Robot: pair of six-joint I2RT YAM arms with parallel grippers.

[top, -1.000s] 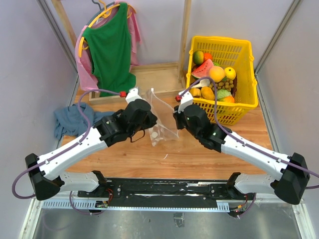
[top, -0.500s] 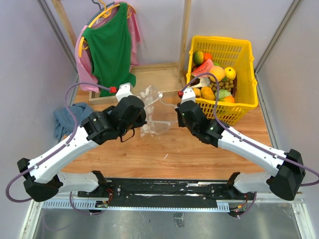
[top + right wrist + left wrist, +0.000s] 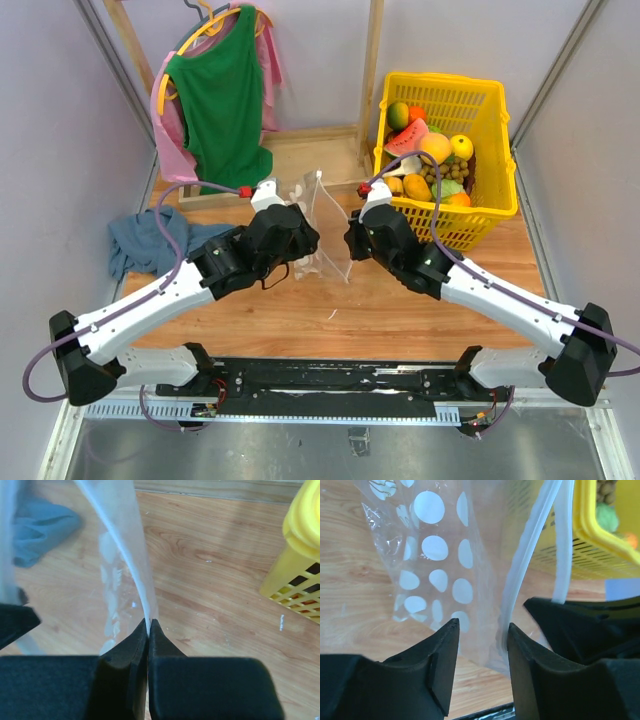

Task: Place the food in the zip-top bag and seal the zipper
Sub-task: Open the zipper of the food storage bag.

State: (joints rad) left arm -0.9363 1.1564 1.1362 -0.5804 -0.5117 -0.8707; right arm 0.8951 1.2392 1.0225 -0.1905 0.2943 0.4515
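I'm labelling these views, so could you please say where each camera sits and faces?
Top: above and behind, looking down at table, bag, basket; both arms show.
Left wrist: on left arm, facing bag and basket; jaws apart.
Right wrist: on right arm, facing table; jaws shut on bag.
Shared: all see the bag.

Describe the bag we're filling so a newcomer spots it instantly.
Start at the yellow basket, far right. Just left of it, between the left gripper and right gripper, the zip-top bag is held upright. It alone is see-through: clear film with white dots, unlike the crumpled blue cloth farther left.
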